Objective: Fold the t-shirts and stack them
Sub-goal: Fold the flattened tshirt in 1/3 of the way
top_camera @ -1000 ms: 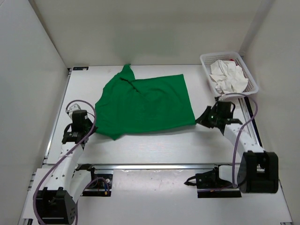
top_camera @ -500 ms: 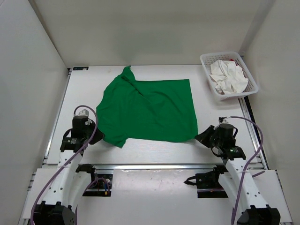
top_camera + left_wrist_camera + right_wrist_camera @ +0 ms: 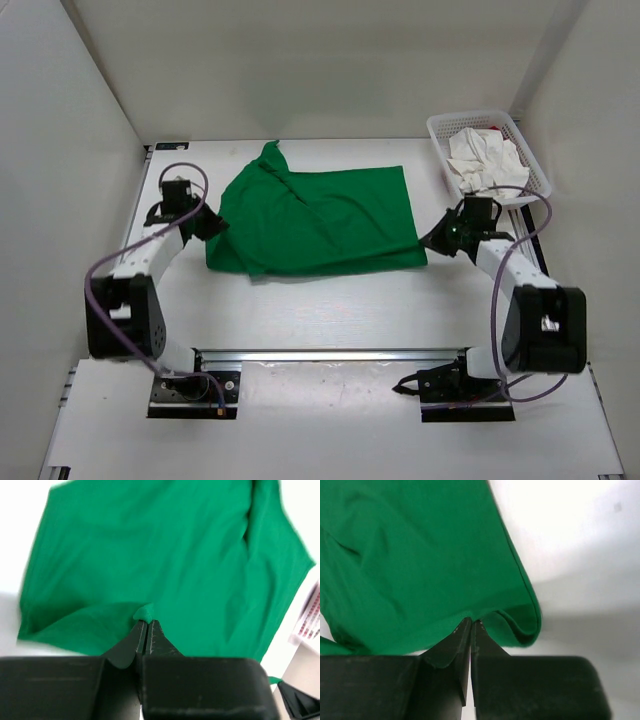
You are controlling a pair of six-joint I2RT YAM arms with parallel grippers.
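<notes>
My left gripper sits left of centre in the overhead view. It is clenched on the left edge of the bright green cloth t-shirt. In the left wrist view my black fingers are pressed together, and a small nub of green fabric is pinched at their tips. The cloth spreads away across the upper part of that frame.

My right gripper is at the right of centre in the overhead view, closed on the shirt's lower right corner. In the right wrist view the hem curls over in a soft fold just right of my fingertips, and the fabric is nipped between them.

The green shirt lies across the middle of the white table, stretched between my two grips. One sleeve points toward the top of the frame, and the near left edge is doubled over.

In the upper right corner stands a white plastic mesh basket. A crumpled white cloth t-shirt is heaped inside it, well apart from the green one.
</notes>
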